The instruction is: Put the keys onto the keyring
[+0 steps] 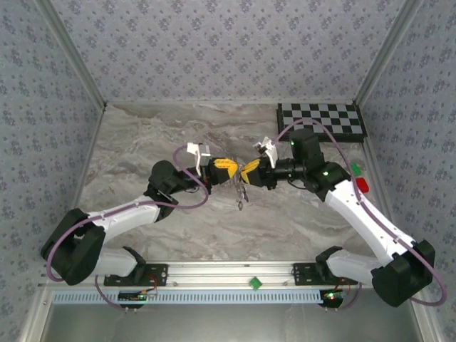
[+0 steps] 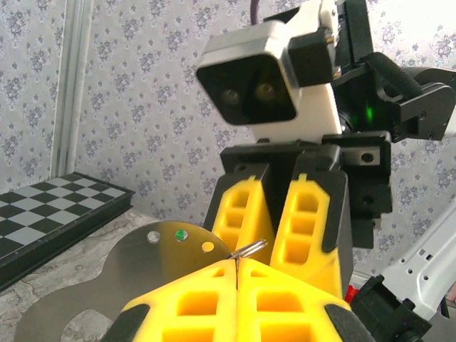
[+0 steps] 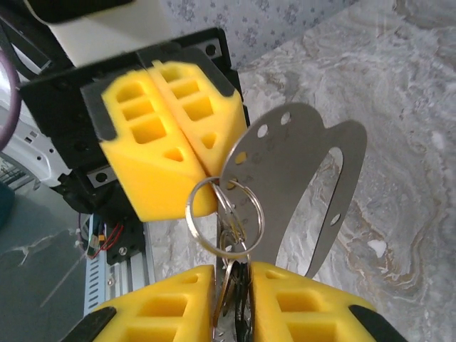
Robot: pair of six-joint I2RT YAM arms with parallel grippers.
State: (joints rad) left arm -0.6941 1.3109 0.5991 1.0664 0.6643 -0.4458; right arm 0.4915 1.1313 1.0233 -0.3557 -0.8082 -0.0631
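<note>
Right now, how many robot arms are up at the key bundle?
2. The left arm extends from the near-left base, the right arm from the near-right; they meet mid-table at the keyring.

White arms (image 1: 135,211) with black joints (image 1: 167,178) and purple cables (image 1: 329,135); each end effector (image 1: 234,171) (image 1: 246,173) has yellow slotted fingers (image 3: 153,142).

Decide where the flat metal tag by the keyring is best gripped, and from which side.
Grip the flat metal tag probably by its broad body, pinched across its two faces, approaching from its free edge. The left gripper clamps the keyring beside its holed corner and the keys hang there, crowding that side; the sheet is thin, so only its faces offer grip.
</note>
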